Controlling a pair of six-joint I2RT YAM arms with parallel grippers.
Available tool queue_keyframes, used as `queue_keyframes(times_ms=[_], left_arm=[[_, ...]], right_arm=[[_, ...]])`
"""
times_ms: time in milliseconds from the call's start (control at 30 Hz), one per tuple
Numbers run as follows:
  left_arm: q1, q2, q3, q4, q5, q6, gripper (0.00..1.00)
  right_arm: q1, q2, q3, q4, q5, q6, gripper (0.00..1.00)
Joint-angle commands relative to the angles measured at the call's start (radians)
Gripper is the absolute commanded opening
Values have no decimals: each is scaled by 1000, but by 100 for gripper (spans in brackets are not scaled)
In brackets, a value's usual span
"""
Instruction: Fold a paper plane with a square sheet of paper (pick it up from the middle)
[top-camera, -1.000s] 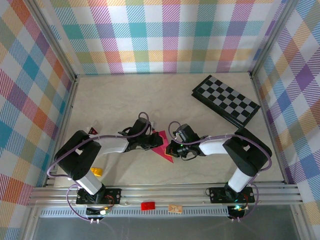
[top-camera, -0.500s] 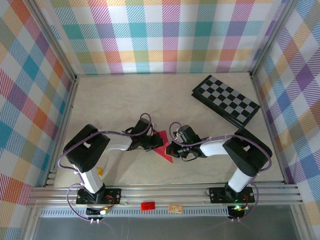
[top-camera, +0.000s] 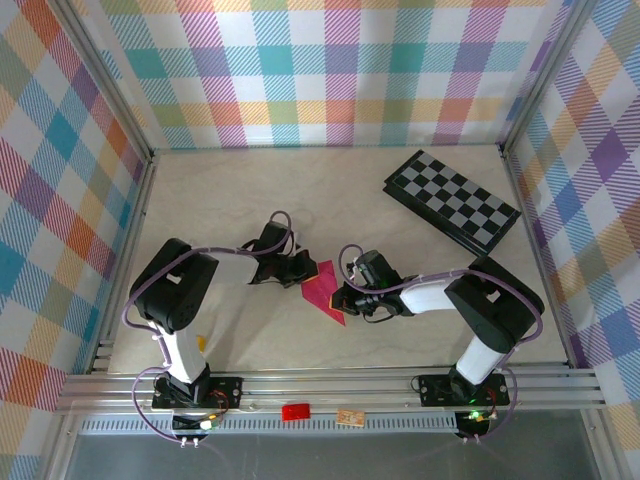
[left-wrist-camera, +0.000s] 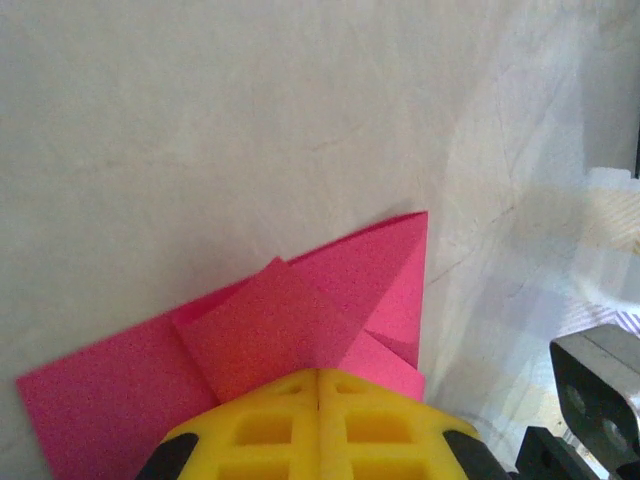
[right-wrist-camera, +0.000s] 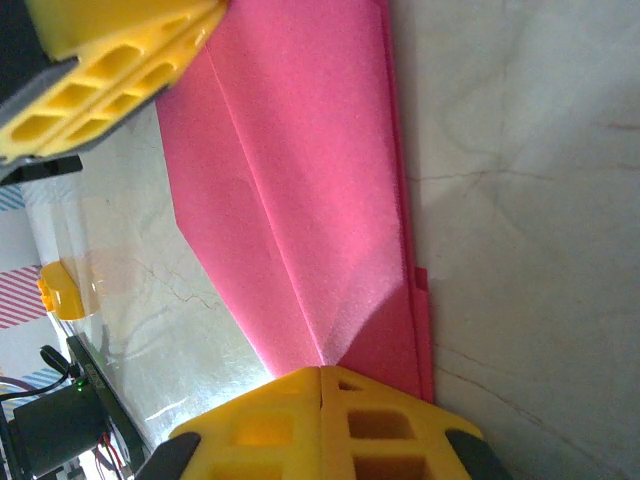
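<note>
On the rail along the near edge, a small red tag and a tan tag beside it are too small for you to read. Just past the rail, a yellow piece near the table's near left corner is half hidden behind your left arm.

Toward the middle of the table, closer to its near edge, the pink sheet of paper lies partly folded to a point. Your left gripper is at its left side and your right gripper at its right, each covering part of it from above.

At the left wrist, the left gripper is clenched, yellow fingers pressed together with the sheet running beneath them. Whether paper is pinched between them you cannot tell.

At the right wrist, the right gripper is likewise clenched over the sheet's crease, whose lower end is hidden under the fingers. The left gripper's fingers, cut off by the frame, overlap the sheet's left edge.

The black-and-grey checkerboard lies at the far right corner.
</note>
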Motion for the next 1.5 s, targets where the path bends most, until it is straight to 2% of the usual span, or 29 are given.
queue_keyframes(times_ms=[0, 367, 600, 833, 933, 1133, 1333, 1467], left_arm=[[65, 37, 28, -66, -147, 46, 4], [113, 34, 91, -136, -149, 79, 4], [111, -93, 80, -167, -133, 70, 4], [43, -201, 20, -136, -83, 58, 6], [-7, -188, 6, -96, -30, 51, 7], [-94, -121, -27, 16, 3, 4, 7], [-122, -42, -63, 101, 7, -31, 6], [-111, 0, -58, 95, -21, -18, 6]], right_arm=[[4, 48, -58, -172, 27, -8, 0], [4, 44, -60, -172, 28, -8, 0], [4, 40, -52, -183, 30, -18, 0], [4, 35, -35, -202, 34, -26, 0], [4, 35, -33, -201, 33, -22, 0], [4, 35, -29, -206, 32, -24, 0], [4, 34, -30, -209, 33, -22, 0], [4, 35, -30, -218, 33, -29, 0]])
